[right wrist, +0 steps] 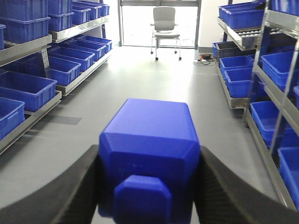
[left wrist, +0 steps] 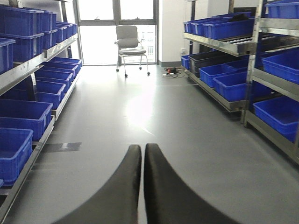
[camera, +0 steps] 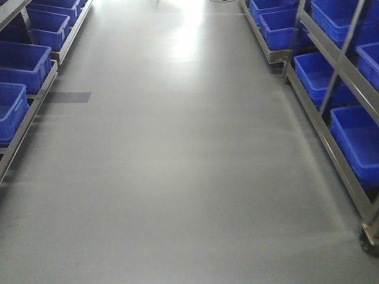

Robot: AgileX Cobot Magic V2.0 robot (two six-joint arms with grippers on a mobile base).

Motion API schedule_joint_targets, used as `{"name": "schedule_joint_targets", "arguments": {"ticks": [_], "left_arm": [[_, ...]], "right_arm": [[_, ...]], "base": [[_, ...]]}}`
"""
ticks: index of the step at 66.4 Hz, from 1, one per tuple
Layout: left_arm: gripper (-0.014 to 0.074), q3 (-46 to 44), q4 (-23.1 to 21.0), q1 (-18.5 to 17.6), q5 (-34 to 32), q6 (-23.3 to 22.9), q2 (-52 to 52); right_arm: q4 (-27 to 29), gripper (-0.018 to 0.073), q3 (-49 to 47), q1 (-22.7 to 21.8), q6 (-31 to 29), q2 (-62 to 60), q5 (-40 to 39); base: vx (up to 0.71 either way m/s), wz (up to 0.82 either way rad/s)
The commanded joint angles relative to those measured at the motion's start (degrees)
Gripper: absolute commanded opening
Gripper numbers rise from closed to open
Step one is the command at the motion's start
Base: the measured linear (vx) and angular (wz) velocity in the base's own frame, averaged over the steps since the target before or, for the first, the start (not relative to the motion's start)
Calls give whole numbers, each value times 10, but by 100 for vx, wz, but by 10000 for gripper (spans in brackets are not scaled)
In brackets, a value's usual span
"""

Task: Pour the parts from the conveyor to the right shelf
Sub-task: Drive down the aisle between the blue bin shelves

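The right gripper (right wrist: pixel 149 157) pinches the blue block (right wrist: pixel 148 133) between its black fingers (right wrist: pixel 70 191). The left gripper (left wrist: pixel 142 150) has its fingers pressed together. The right shelf (right wrist: pixel 256 65) with its blue bins (right wrist: pixel 238 81) lines 2 o'clock, another rack (right wrist: pixel 28 88) lines 10 o'clock, and a chair (right wrist: pixel 166 23) stands at 12.

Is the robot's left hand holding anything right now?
No, the left gripper has its black fingers closed together with nothing between them.
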Motion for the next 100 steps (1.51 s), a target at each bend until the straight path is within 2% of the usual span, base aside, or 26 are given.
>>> {"name": "schedule_joint_targets", "arguments": {"ticks": [1,100], "left_arm": [[-6,-11,-4,-3,-45,-4,-7],[-6,-11,-4,-3,-45,-4,-7]], "right_arm": [[-8,-5,-16,-2,-5,9,-48],[-8,-5,-16,-2,-5,9,-48]], "base": [[62,15],[64,5]]}}
